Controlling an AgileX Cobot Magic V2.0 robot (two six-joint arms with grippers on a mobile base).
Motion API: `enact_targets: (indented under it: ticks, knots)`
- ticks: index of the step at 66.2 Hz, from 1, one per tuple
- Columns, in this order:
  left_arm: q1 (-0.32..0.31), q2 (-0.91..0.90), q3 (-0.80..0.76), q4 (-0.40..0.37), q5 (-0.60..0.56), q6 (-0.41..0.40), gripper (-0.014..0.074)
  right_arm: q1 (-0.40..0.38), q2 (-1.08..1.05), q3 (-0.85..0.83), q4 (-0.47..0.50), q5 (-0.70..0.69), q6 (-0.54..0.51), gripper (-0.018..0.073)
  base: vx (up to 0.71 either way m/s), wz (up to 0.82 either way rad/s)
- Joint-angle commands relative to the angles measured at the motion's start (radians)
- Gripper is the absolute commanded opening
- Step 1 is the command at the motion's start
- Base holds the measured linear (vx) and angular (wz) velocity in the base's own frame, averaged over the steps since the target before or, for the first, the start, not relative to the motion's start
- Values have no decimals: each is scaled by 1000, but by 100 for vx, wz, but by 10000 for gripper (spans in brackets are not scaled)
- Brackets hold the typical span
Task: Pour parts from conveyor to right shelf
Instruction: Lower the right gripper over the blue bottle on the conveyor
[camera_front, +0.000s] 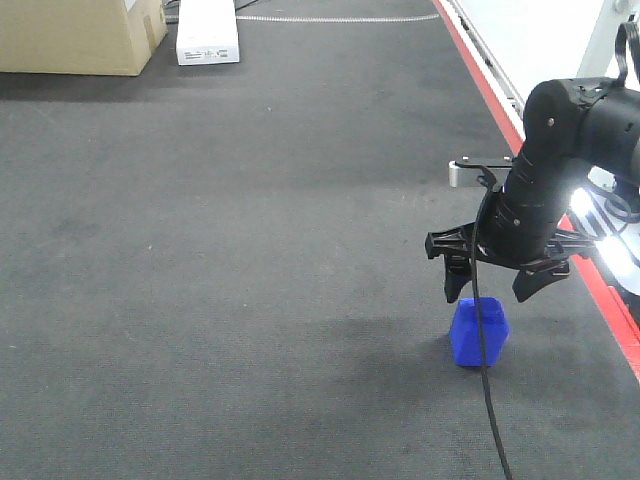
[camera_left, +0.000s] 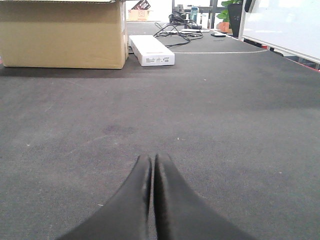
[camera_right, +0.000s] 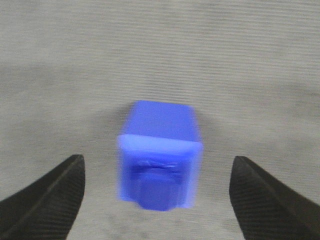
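Observation:
A small blue plastic bin (camera_front: 479, 333) stands on the dark grey belt at the lower right. My right gripper (camera_front: 496, 287) hangs just above it, open, its two fingers spread wider than the bin. In the right wrist view the blue bin (camera_right: 160, 156) sits between and below the two black fingertips (camera_right: 60, 192), not touched. I cannot see what is inside it. My left gripper (camera_left: 152, 162) is shut and empty, held level well above the bare belt.
A cardboard box (camera_front: 80, 35) and a flat white box (camera_front: 208, 32) lie at the far left end; they also show in the left wrist view, box (camera_left: 62, 34) and white box (camera_left: 151, 50). A red edge strip (camera_front: 600, 285) runs along the right side.

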Motion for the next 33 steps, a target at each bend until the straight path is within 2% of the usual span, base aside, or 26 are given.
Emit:
enact_targets:
  ticks: [1, 33]
  knots:
    - [-6, 18, -20, -8, -78, -8, -6, -2, -34, -26, -1, 62, -10, 564, 0, 0]
    - [-6, 18, -20, -8, -78, -8, -6, -2, 35, -26, -3, 43, -11, 564, 0, 0]
